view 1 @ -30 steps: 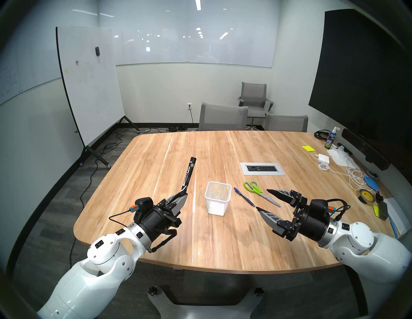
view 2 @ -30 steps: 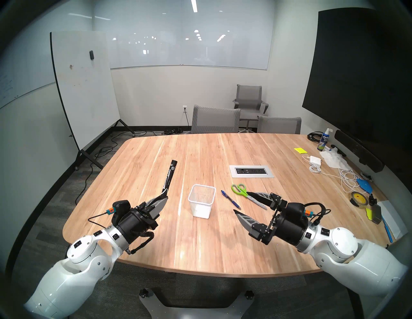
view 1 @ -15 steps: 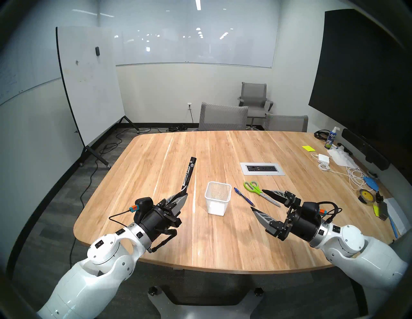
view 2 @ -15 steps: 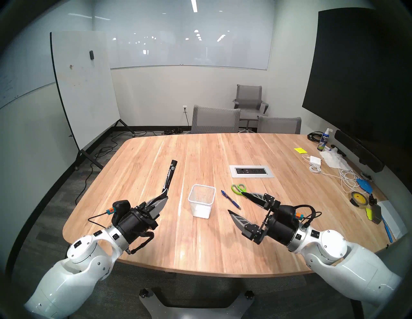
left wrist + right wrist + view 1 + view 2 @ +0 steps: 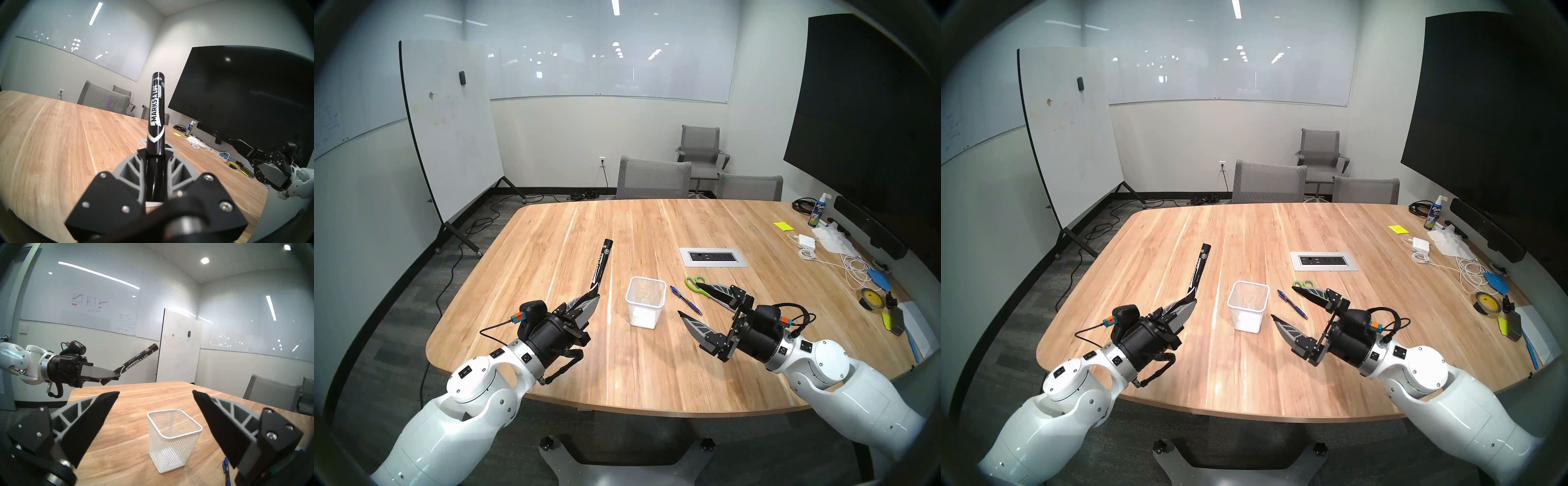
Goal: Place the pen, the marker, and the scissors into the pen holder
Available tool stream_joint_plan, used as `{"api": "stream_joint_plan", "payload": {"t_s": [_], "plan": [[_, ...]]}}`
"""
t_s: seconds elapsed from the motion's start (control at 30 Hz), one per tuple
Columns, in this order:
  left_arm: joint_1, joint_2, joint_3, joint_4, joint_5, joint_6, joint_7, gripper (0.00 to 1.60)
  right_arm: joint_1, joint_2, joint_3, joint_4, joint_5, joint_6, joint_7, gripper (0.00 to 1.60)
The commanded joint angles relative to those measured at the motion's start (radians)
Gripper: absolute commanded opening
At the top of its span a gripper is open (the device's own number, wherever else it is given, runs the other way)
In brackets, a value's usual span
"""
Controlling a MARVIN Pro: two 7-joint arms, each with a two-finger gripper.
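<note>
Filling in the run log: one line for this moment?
left gripper: shut on marker | right gripper: open | pen, scissors: on table | holder: empty

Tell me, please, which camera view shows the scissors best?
Head stereo left: the scissors show both green handles and some blade beside the right gripper. In head stereo right, only the handles peek out. Neither wrist view shows them.

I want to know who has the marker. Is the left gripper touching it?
Touching. In the left wrist view, the left gripper is shut on the marker.
</note>
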Motion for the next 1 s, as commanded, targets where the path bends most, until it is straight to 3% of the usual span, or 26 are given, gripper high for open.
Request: {"api": "stream_joint_plan", "payload": {"t_s": [0.0, 0.3, 0.5, 0.6, 0.73, 0.97], "plan": [[0.002, 0.001, -0.003, -0.023, 0.004, -0.005, 0.002, 0.00, 0.101, -0.102, -0.009, 0.011, -0.034, 0.025, 0.032, 1.60], [0.004, 0.000, -0.004, -0.026, 0.009, -0.005, 0.003, 0.00, 0.213, -0.227, -0.083, 0.068, -0.103, 0.077, 0.089, 1.60], [0.007, 0.000, -0.005, -0.030, 0.012, -0.005, 0.006, 0.00, 0.277, -0.300, -0.098, 0.123, -0.135, 0.088, 0.136, 1.60], [0.009, 0.000, -0.006, -0.033, 0.014, -0.005, 0.008, 0.00, 0.293, -0.318, -0.086, 0.146, -0.140, 0.076, 0.165, 1.60], [0.014, -0.001, -0.008, -0.038, 0.016, -0.004, 0.014, 0.00, 0.339, -0.298, -0.097, 0.207, -0.111, 0.039, 0.221, 1.60], [0.017, 0.001, -0.008, -0.044, 0.019, -0.002, 0.024, 0.00, 0.333, -0.293, -0.066, 0.249, -0.059, -0.016, 0.309, 1.60]]}}
